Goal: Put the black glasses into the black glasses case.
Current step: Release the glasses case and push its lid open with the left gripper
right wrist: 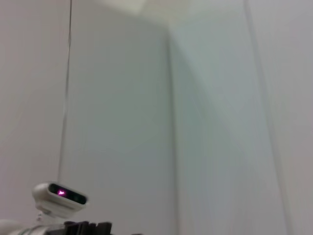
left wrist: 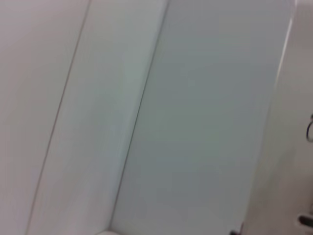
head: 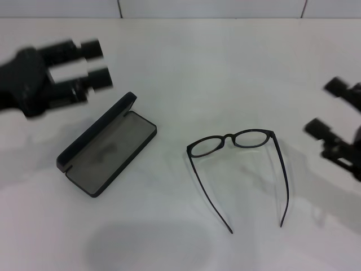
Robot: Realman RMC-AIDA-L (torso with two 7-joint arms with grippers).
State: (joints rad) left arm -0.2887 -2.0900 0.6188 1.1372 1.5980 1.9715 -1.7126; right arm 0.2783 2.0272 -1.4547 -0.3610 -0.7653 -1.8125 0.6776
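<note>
Because the black glasses case lies open on the white table with its grey lining upward and its lid folded back toward the robot's left, it appears ready to receive; nothing lies in it yet. The black glasses rest on the table well apart from the case, toward the robot's right, lenses away from the robot and both temple arms unfolded and trailing toward it; so spread, they would probably need their arms folded, or careful alignment, to fit the tray. The left gripper hovers just beyond the case's far end, its two fingers apart with a clear gap and nothing between them, plausibly placed to steady the case. The right gripper hangs at the right edge, near the glasses' right temple, fingers likewise spread and empty, plausibly the arm to make the pick. Both grippers are blurred, and the right one is cut off by the frame edge, so its wrist cannot be made out; the wrist views show mostly pale wall panels, and neither the case nor that arm's own fingers.
</note>
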